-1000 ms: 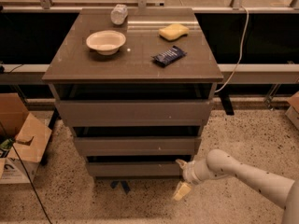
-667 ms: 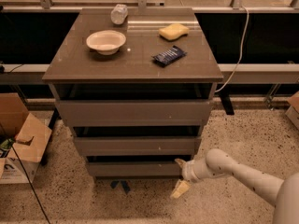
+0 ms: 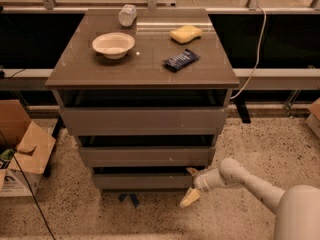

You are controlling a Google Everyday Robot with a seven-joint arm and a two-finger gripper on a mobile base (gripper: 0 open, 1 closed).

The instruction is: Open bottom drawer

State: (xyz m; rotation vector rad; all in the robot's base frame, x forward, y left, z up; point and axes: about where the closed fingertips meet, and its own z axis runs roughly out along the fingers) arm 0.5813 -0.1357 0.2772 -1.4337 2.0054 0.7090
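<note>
Task barely started. The bottom drawer [image 3: 140, 181], the low narrow front under the other two, looks closed or at most cracked: its front sits about in line with the stepped stack above it, and none of its tray shows. The gripper [image 3: 191, 185] is low at the cabinet's right side, right at the right end of that front, with the white arm coming in from the lower right. The jaws are apart, one finger up near the panel's top edge and the other hanging down by its lower corner, so they look to bracket the end of the panel. I can't tell whether either finger actually touches it, and nothing is clamped. My read is that the approach is about done. Left to do: get a hold on the edge, since no handle is visible, then pull the drawer out toward the camera. The middle drawer [image 3: 145, 156] and top drawer [image 3: 145, 120] also look closed, and the gripper is not on either. On the tabletop [image 3: 75, 71] sit a bowl [image 3: 113, 44], a yellow sponge [image 3: 186, 33], a dark packet [image 3: 180, 60] and a bottle on its side [image 3: 127, 15], all well away from the gripper. A cardboard box [image 3: 27, 146] stands on the floor at left.
</note>
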